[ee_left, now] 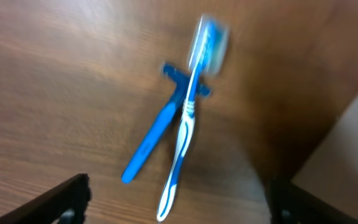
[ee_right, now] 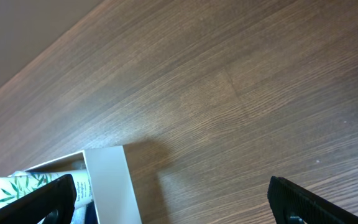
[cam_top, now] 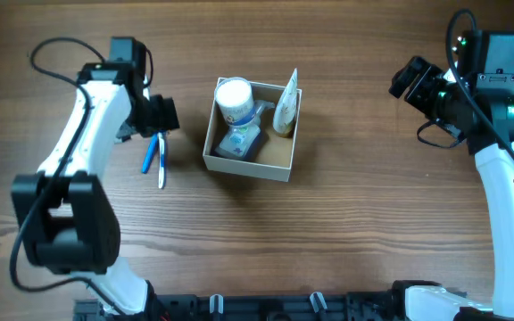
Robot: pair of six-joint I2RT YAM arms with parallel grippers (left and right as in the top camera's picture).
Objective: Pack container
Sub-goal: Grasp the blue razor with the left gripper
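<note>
Overhead, the bench (cam_top: 346, 223) carries the box (cam_top: 246, 168) at centre, 3 o'clock of my left claw (cam_top: 157, 118). I judge it light, stiffish cardboard, so pinch a wall. Both claws gape empty, right claw (cam_top: 410, 80) included. The toothbrush (ee_left: 185, 124) and razor (ee_left: 151, 143) lie outside, 9 o'clock.

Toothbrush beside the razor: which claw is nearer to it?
Left. The left claw hangs right by the toothbrush; the right claw is far off, on the container's other side.
</note>
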